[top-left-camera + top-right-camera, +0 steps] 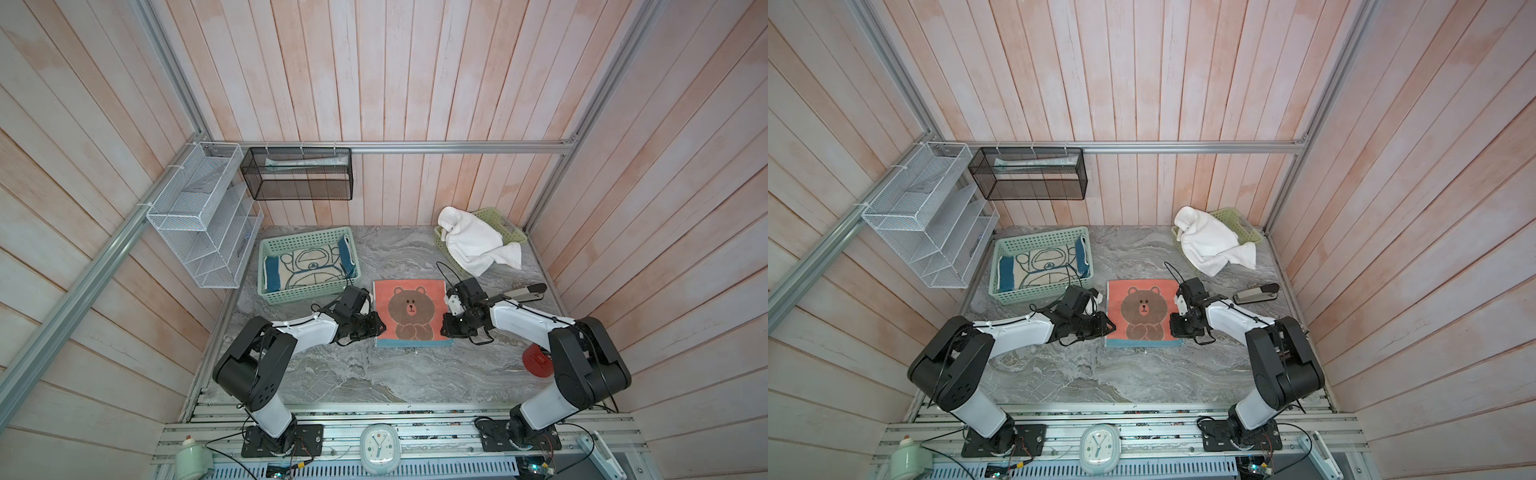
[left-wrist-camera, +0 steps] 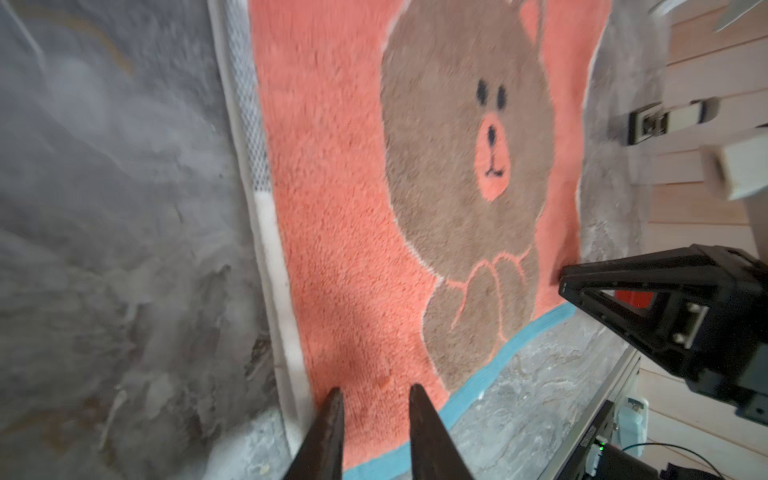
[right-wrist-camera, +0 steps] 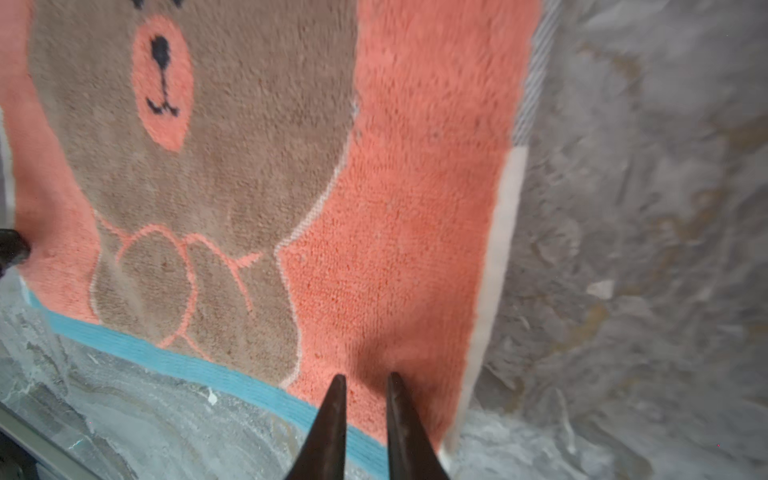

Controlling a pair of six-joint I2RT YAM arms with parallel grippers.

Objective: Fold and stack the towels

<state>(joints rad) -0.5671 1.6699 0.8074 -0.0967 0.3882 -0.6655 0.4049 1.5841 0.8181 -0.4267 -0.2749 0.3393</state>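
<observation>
1. The coral towel (image 1: 411, 313) with the brown bear lay flat at the middle of the marble table (image 1: 374, 374), with a blue band along its near edge. Both top views showed it between the 2 arms.
2. The left gripper (image 2: 376, 390) sat at the towel's left side by the near corner. Its 2 fingers stood a narrow gap apart over the coral pile, with nothing pinched between them.
3. The right gripper (image 3: 363, 376) sat at the towel's right side by the other near corner, its fingers likewise slightly parted and gripping nothing.
4. The cream towel (image 1: 307, 266) with the blue border lay inside the left green basket (image 1: 305, 237).
5. The white towel (image 1: 473, 245) hung crumpled over the front of the right green basket (image 1: 505, 226), spilling onto the table.
6. A stapler (image 1: 525, 293) lay near the right wall.
</observation>
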